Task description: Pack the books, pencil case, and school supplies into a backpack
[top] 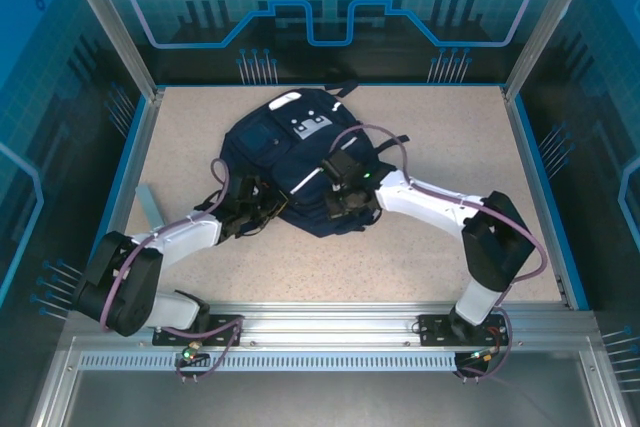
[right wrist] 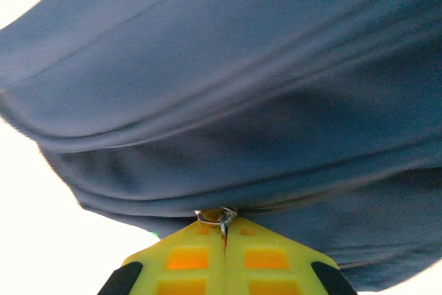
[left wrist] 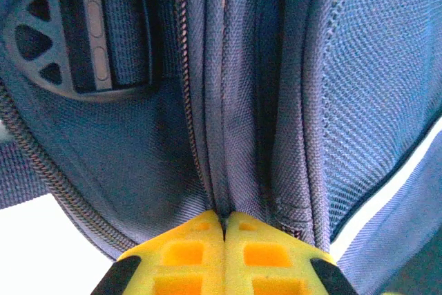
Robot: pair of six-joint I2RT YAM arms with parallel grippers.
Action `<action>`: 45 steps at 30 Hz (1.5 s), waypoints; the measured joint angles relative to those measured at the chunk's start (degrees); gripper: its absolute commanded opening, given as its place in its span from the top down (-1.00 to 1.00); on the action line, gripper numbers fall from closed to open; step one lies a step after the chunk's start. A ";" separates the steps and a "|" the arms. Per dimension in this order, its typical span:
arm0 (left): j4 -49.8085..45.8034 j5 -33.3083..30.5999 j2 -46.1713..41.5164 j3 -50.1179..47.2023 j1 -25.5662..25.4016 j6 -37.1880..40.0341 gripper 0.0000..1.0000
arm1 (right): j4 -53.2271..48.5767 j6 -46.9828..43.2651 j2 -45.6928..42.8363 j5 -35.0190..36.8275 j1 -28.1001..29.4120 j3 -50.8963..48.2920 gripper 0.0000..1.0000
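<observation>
The dark navy backpack (top: 295,162) lies in the middle of the table, with grey patches near its top. My left gripper (top: 252,209) is at its lower left edge, shut on a fold of the backpack's fabric (left wrist: 228,170) beside a zipper line. Pressed against the backpack's lower right part, my right gripper (top: 347,187) is shut on a small metal zipper pull (right wrist: 221,215). A black strap buckle (left wrist: 83,39) shows in the left wrist view. The books, pencil case and school supplies are out of view.
A small grey-blue upright piece (top: 150,205) stands on the table at the left edge. Metal frame posts and blue walls enclose the speckled tabletop (top: 450,147). Black straps (top: 345,89) trail from the backpack's top.
</observation>
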 measured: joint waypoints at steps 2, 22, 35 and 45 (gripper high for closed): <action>-2.19 0.72 0.02 0.70 1.64 2.99 1.00 | -0.20 -1.90 -0.17 0.37 -3.50 -0.02 1.00; -18.14 4.42 5.60 14.82 8.61 17.64 0.98 | 3.26 -5.27 -8.28 -6.21 -8.17 -10.16 1.00; -26.73 -6.60 -4.46 17.14 12.59 18.14 0.12 | 8.35 1.70 0.26 -16.48 3.91 -4.39 1.00; -22.80 2.40 -13.90 4.09 12.59 4.87 -0.04 | 10.23 3.17 4.68 -19.19 5.20 2.38 1.00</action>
